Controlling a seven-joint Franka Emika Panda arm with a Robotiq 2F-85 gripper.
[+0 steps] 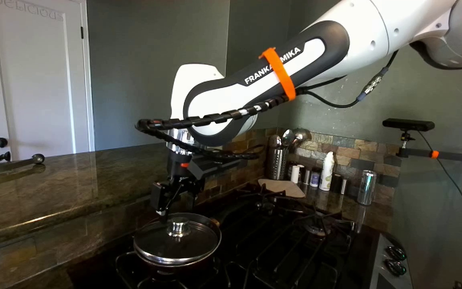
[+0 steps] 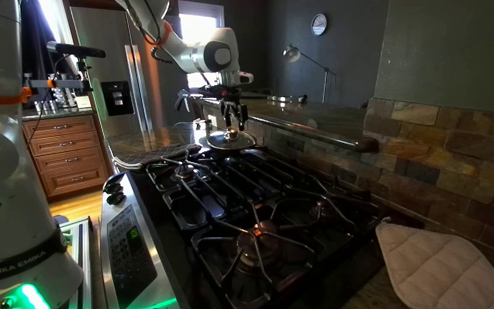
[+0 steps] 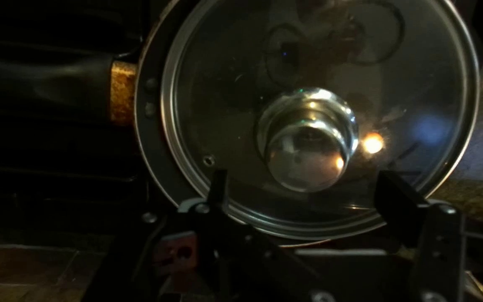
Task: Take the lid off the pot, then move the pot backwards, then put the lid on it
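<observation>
The glass lid (image 1: 155, 243), with a shiny metal rim and a knob (image 1: 179, 227), lies on the pot (image 1: 167, 269) on the stove. It also shows in an exterior view (image 2: 220, 140), where the pot is mostly hidden beneath it. In the wrist view the lid (image 3: 220, 105) covers most of the pot (image 3: 151, 147). A crescent of pot shows on the side of its dark handle (image 3: 36, 88). My gripper (image 1: 176, 209) points down over the lid, also in an exterior view (image 2: 235, 126). In the wrist view the gripper (image 3: 302, 173) is open, fingers apart, nothing between them.
Black stove grates (image 2: 251, 206) spread beside the pot. A raised stone ledge (image 1: 94, 176) runs close behind it. Steel canisters (image 1: 366, 187), bottles (image 1: 327, 172) and a pale pot holder (image 1: 281, 188) stand or lie at the stove's far end. A dark quilted mat (image 2: 157, 155) lies near the pot.
</observation>
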